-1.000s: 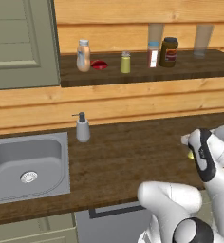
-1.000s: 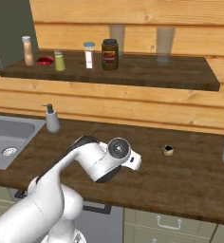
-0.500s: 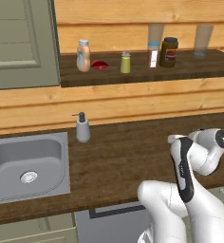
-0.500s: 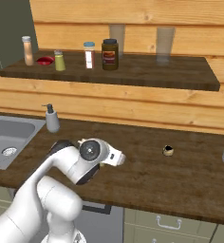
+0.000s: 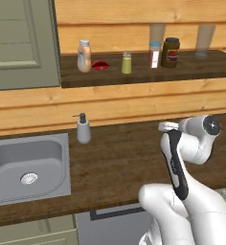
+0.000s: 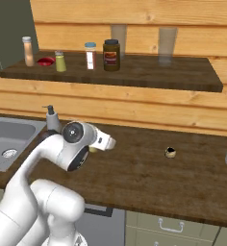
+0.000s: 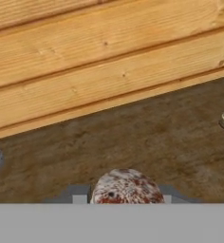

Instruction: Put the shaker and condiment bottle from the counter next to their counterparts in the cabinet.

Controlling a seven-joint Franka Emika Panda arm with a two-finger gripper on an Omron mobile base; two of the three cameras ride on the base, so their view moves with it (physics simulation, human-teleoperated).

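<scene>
My gripper (image 7: pixel 126 197) is shut on the shaker (image 7: pixel 126 186), whose pale speckled cap shows between the fingertips in the hand view. A sliver of its yellow-green body (image 6: pixel 92 150) peeks out under the hand, above the counter (image 6: pixel 149 173). The hand faces the wooden wall, low over the worktop. In the cabinet (image 5: pixel 148 76) the peach-tan condiment bottle (image 5: pixel 84 56) stands at the left, beside the small red item (image 5: pixel 100 65). A second yellow-green shaker (image 5: pixel 127 63) stands a little to the right of them.
On the shelf stand a white red-labelled bottle (image 5: pixel 154 55), a dark brown jar (image 5: pixel 170 52) and two glasses (image 6: pixel 167 45). A grey pump dispenser (image 5: pixel 83 129) stands by the sink (image 5: pixel 28 162). A small round item (image 6: pixel 170 153) lies on the counter to the right.
The arm has swung left along the counter, away from its right end, carrying the shaker. The jaws stay closed on it. Nothing on the shelf has moved.
</scene>
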